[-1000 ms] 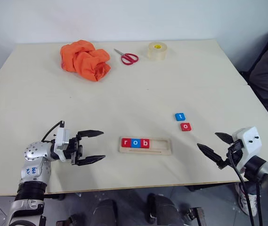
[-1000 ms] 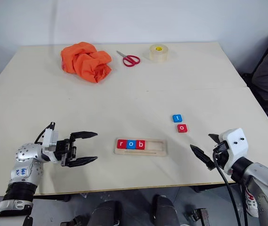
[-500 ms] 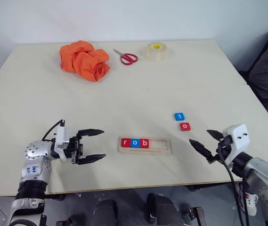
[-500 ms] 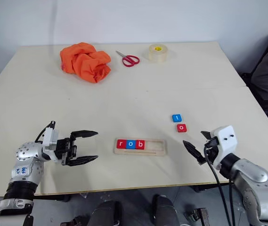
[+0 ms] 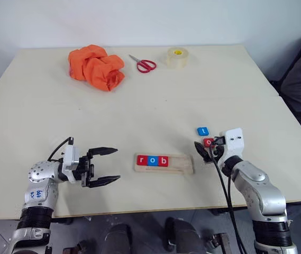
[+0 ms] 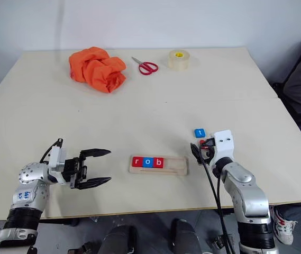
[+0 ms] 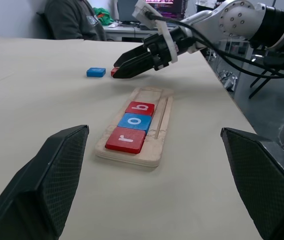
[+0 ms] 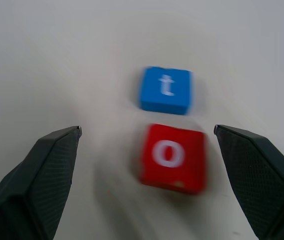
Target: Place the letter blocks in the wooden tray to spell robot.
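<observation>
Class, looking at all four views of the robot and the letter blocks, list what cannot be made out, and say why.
- Red o block, eye views: partly covered by the right end effector.
- Same block, right wrist view: edges smeared, contact with the table unclear.

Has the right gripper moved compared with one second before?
Yes. The right gripper came in from the table's near-right edge toward the red o block, which stayed beside the blue t block.

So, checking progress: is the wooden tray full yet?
No. The wooden tray holds only r, o, b; the red o and blue t lie outside.
</observation>
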Tool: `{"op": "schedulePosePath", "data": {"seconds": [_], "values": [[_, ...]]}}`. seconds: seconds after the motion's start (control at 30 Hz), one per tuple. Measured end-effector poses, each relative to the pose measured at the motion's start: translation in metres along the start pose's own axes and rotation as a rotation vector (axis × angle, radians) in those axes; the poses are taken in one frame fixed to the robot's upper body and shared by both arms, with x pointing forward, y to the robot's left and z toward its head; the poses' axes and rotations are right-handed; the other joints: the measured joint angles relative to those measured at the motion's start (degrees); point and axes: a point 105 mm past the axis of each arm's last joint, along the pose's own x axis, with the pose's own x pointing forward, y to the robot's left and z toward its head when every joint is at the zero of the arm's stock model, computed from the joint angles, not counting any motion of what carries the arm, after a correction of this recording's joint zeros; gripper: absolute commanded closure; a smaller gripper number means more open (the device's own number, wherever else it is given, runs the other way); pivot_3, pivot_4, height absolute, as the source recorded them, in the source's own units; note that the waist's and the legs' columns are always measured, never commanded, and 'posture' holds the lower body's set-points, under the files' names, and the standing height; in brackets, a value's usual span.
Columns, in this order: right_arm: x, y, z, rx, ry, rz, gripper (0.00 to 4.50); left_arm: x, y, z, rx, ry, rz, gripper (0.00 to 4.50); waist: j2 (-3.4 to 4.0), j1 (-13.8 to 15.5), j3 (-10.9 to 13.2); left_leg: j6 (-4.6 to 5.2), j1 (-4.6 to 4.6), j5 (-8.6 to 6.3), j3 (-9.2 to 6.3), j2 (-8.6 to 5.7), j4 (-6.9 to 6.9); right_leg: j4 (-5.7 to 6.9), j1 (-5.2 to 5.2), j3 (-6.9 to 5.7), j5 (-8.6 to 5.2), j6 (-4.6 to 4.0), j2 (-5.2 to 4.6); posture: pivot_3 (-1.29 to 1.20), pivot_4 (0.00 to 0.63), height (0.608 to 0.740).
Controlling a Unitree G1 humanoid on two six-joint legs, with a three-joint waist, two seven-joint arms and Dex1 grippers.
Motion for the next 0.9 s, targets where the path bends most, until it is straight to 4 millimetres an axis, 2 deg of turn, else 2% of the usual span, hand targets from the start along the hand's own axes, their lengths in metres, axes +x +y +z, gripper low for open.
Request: {"op": "schedulePosePath", "data": {"seconds": [0.2, 0.37, 0.47, 0.7, 0.83, 0.9], "values": [[0.0009, 0.0014, 0.0019, 0.014, -0.03, -0.015, 0.04, 0.0001, -0.0036, -0.0001, -0.002, 0.003, 0.004, 0.0, 0.0, -0.21, 0.0, 0.0, 0.02, 0.0, 0.0, 0.01, -0.01, 0.02, 0.0, 0.0, 0.0, 0.0, 0.01, 0.0, 0.15, 0.74], [-0.0008, 0.0032, -0.0068, 0.036, -0.009, -0.02, 0.04, -0.0005, -0.0048, -0.0016, -0.011, 0.005, 0.011, 0.0, 0.0, -0.15, 0.0, 0.0, 0.02, 0.0, 0.0, 0.01, 0.0, 0.02, 0.0, 0.0, 0.0, 0.0, 0.0, 0.0, 0.15, 0.74], [-0.0002, 0.0043, -0.0073, 0.045, -0.01, -0.026, 0.63, -0.0005, -0.0047, -0.0015, -0.011, 0.005, 0.011, 0.0, 0.0, -0.15, 0.0, 0.0, 0.02, 0.0, 0.0, 0.01, 0.0, 0.02, 0.0, 0.0, 0.0, 0.0, 0.0, 0.0, 0.15, 0.74], [0.002, 0.0027, -0.0074, 0.045, -0.011, -0.062, 3.0, 0.0001, -0.004, -0.0007, -0.008, 0.004, 0.009, 0.0, 0.0, -0.47, 0.0, 0.0, 0.03, 0.0, -0.01, 0.02, -0.01, 0.03, 0.0, 0.0, 0.0, 0.0, 0.01, 0.0, 0.15, 0.74], [0.0006, 0.0035, -0.0073, 0.062, -0.013, -0.082, 3.05, 0.0003, -0.0041, -0.0006, -0.012, 0.003, 0.005, 0.0, 0.0, -0.53, 0.0, 0.0, 0.03, 0.0, -0.01, 0.02, -0.02, 0.03, 0.0, 0.0, 0.0, 0.0, 0.01, 0.0, 0.15, 0.74], [-0.0076, 0.0042, -0.0063, 0.071, -0.008, -0.093, 3.05, 0.0002, -0.0047, -0.0007, -0.016, 0.003, -0.001, 0.0, 0.0, -0.51, 0.0, -0.01, 0.02, 0.0, -0.02, 0.02, -0.05, 0.01, -0.01, 0.0, 0.0, 0.0, 0.0, 0.0, 0.15, 0.74]]}}
